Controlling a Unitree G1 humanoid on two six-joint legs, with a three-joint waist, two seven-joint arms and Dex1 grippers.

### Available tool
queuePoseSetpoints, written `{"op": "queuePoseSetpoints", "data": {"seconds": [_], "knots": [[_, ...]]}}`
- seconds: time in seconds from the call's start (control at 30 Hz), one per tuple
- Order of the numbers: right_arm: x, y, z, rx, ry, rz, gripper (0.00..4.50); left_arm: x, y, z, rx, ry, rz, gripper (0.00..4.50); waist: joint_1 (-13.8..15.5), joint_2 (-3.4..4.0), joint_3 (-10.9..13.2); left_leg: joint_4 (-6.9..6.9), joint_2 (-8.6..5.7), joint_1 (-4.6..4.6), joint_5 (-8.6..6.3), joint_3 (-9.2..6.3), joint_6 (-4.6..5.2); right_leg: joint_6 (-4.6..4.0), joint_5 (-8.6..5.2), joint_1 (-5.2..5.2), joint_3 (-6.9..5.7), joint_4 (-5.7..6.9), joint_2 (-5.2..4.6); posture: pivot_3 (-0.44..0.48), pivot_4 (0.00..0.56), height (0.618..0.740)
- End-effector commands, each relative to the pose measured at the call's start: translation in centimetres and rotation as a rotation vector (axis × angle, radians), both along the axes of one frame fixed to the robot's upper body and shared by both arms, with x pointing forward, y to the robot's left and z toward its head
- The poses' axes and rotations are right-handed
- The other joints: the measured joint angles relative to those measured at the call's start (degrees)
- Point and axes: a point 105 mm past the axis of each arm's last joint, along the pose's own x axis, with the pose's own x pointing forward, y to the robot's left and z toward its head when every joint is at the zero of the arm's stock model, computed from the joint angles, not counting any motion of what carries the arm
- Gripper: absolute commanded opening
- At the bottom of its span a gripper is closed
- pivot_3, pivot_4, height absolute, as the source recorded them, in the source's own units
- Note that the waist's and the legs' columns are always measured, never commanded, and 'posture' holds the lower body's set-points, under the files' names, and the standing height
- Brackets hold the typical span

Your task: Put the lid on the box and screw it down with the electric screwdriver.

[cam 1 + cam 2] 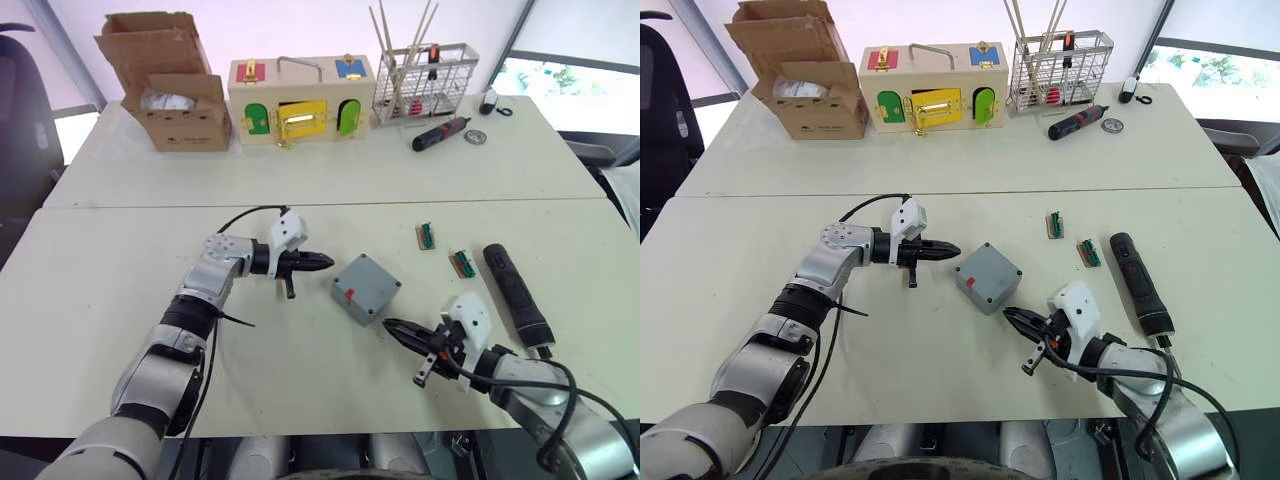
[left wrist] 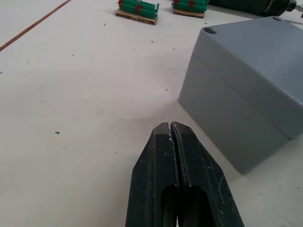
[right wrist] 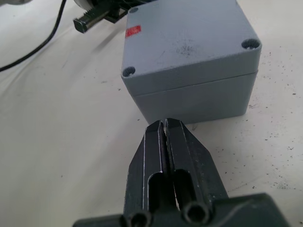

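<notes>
Left eye view is showing the box (image 1: pixel 366 288) sitting on the table (image 1: pixel 120 260) with the lid (image 3: pixel 184 40) resting on top, between both grippers; left gripper (image 1: pixel 326 263) and right gripper (image 1: pixel 390 327) are pointing at it, fingers pressed together, electric screwdriver (image 1: pixel 516 294) lying beyond the right gripper

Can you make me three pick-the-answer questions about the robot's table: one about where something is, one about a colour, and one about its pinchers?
1. Where does the electric screwdriver lie?
A. on the table, on the robot's right
B. in the wire basket
C. on the grey box

2. What colour is the small mark on the grey box?
A. blue
B. red
C. yellow

3. How are the left gripper and right gripper?
A. both wide open
B. both shut, holding nothing
C. both holding the screwdriver

Answers: 1 A, it lies flat beside the right arm. 2 B, the mark shows red near one corner. 3 B, each pair of fingers is pressed together, short of the box.
</notes>
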Motion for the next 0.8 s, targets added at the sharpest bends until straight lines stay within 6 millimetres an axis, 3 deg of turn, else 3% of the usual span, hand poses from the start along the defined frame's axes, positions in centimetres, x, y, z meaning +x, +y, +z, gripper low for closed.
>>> {"op": "queuePoseSetpoints", "data": {"seconds": [0.03, 0.23, 0.8], "knots": [[0.3, 0.2, 0.0, -0.012, -0.035, 0.006, 0.04, -1.3, -1.2, 0.1, 0.007, -0.026, -0.078, 0.0, 0.0, 0.0, 0.0, 0.0, 0.0, 0.0, 0.0, 0.0, 0.0, 0.0, 0.0, 0.0, 0.0, 0.0, 0.0, 0.0, 0.15, 0.737], [1.3, 0.0, 0.0, -0.044, -0.065, 0.014, 0.04, -3.3, -1.7, -0.5, 0.017, 0.0, -0.148, 0.0, 0.0, 0.0, 0.0, 0.0, 0.01, 0.0, 0.01, -0.01, -0.01, 0.0, 0.0, -0.01, 0.0, 0.01, 0.0, 0.0, 0.15, 0.737], [3.1, -2.1, 1.1, -0.134, -0.102, 0.07, 0.04, -6.1, -2.0, -0.9, 0.033, 0.038, -0.193, 0.0, 0.0, 0.01, 0.0, 0.0, 0.01, 0.0, 0.01, -0.01, -0.03, 0.0, 0.0, 0.0, 0.01, 0.0, -0.03, 0.0, 0.15, 0.737]]}}
